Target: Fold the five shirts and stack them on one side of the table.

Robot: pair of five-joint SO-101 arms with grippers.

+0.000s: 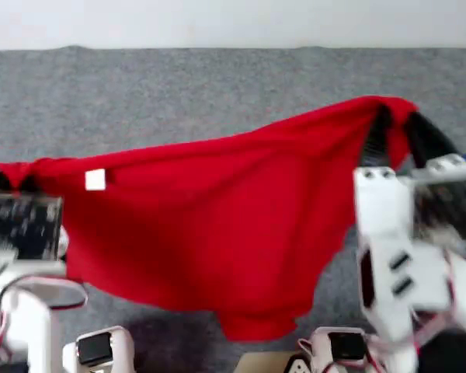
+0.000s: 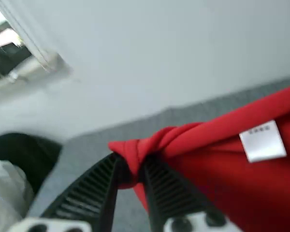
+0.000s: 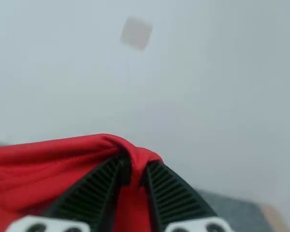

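At the far left of the high view, the left hand (image 2: 129, 166) is clamped shut on a bunched corner of the red shirt (image 1: 217, 225). Its two black ribbed fingers (image 2: 94, 186) pinch the twisted cloth between them, and fabric is knotted up just past the tips. Just beside that grip, a small white label (image 1: 95, 179) sits on the shirt's face, near its upper edge.

From there the shirt spreads rightward as one wide sheet, held up over the grey tabletop (image 1: 217, 93) and stretched between the two arms. Its upper edge runs slantwise from the left hand toward the right hand, which lies nearer the wall. The lower edge sags in a curve and drops lowest right of the middle, near the arms' bases. Whether that low hem touches the tabletop I cannot tell.

At the right, the right hand (image 3: 134, 169) is closed on the other top corner of the shirt. Its black fingers (image 3: 94, 191) meet on a fold of red cloth that drapes over their tips. In the high view, the white arm (image 1: 388, 249) behind this hand stands in front of the shirt's right edge. A pale wall (image 1: 217, 23) runs behind the tabletop.
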